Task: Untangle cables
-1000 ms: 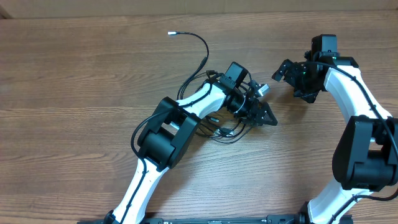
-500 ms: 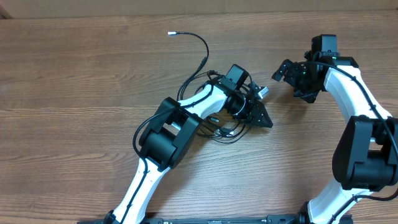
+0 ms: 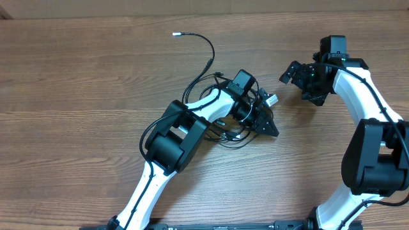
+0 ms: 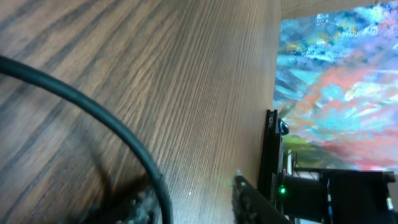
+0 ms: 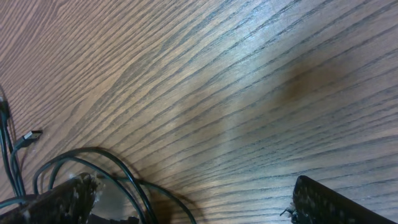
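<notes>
My left gripper (image 3: 266, 122) sits low on the right edge of the messy pile of thin black cables (image 3: 225, 135). I think it is there to catch one cord and pull it free. From above, its jaws look like one dark wedge, so I cannot tell if they are open, closed or pinching a cord. The left wrist view does not help much. One black cord (image 4: 93, 109) curves close by the lens and the tips of both fingers show low down, but the spot where they might meet is out of the picture. The pile lies on the brown wooden table (image 3: 89, 96), mostly under my left arm. One long cord loops away up and left of the pile to a small silver tip (image 3: 177, 34). My right gripper (image 3: 289, 72) hangs up and right of the pile, apart from it, with its jaws spread wide and nothing in them. I guess it is just waiting there. Its wrist view shows what the top view hides: loose loops (image 5: 106, 165) just beside one finger (image 5: 62, 193), and a small flat plug (image 5: 28, 137) lying on the wood.
</notes>
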`<state>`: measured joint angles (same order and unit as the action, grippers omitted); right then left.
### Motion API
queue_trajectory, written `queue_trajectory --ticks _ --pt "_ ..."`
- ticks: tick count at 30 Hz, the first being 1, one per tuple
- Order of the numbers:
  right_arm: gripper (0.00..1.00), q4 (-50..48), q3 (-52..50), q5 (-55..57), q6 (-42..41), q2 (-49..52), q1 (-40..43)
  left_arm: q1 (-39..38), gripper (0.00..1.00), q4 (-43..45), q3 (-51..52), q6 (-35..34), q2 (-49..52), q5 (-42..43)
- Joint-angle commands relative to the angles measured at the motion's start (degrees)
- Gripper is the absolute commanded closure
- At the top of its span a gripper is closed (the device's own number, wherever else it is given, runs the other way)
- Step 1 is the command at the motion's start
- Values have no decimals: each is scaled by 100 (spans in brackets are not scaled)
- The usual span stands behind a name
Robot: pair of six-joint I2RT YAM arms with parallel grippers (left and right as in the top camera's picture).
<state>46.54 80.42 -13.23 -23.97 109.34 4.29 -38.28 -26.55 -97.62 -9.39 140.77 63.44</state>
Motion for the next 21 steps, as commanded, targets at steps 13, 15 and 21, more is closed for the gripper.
queue_trajectory --ticks 13,15,21 --pt "0 -13 92 33 -2 -142 -4 66 95 42 31 761 160 1187" --pt "0 -13 92 33 -4 -142 -4 146 96 13 -28 748 136 1552" --pt "0 -13 92 33 -2 -142 -4 442 96 -269 -37 776 -258 2221"
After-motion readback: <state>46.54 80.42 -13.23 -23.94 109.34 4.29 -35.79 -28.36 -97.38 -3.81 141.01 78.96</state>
